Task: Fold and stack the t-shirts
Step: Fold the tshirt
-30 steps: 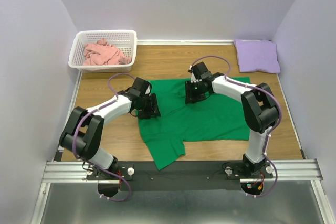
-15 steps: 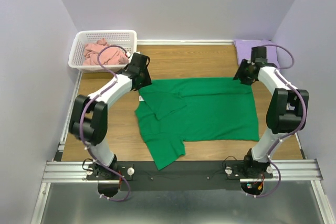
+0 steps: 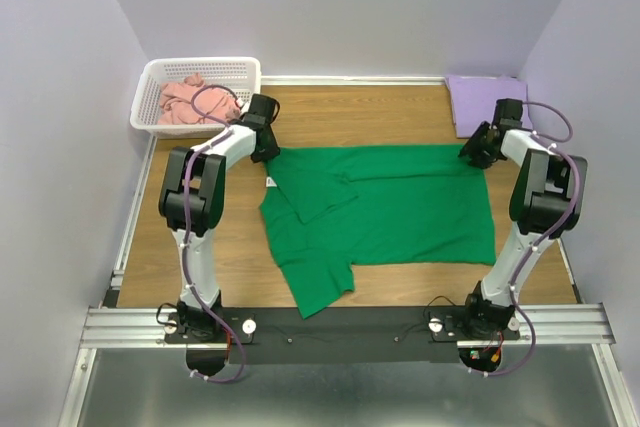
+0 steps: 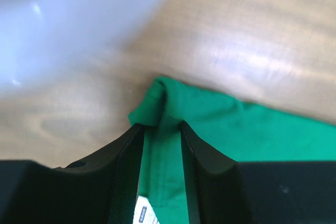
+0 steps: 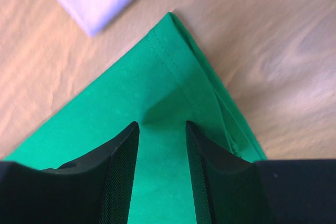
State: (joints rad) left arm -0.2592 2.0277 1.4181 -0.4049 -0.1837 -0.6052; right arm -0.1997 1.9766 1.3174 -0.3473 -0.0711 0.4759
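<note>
Green t-shirt point(image 3: 400, 207) spread mid-table, far side folded in. My left gripper point(image 4: 160, 127) pinches its bunched far-left corner. Right gripper point(image 5: 161, 124) half-open astride far-right corner, grip unclear. Lavender t-shirt point(image 3: 488, 105) folded far right. Pink t-shirt point(image 3: 195, 102) crumpled in basket point(image 3: 200, 65). I judge two folds and stacking remain.

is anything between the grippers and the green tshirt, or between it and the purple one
Nothing visible. The left gripper and right gripper are at the green t-shirt's far corners, cloth between their fingers. Only the wooden table shows between it and the lavender t-shirt.
</note>
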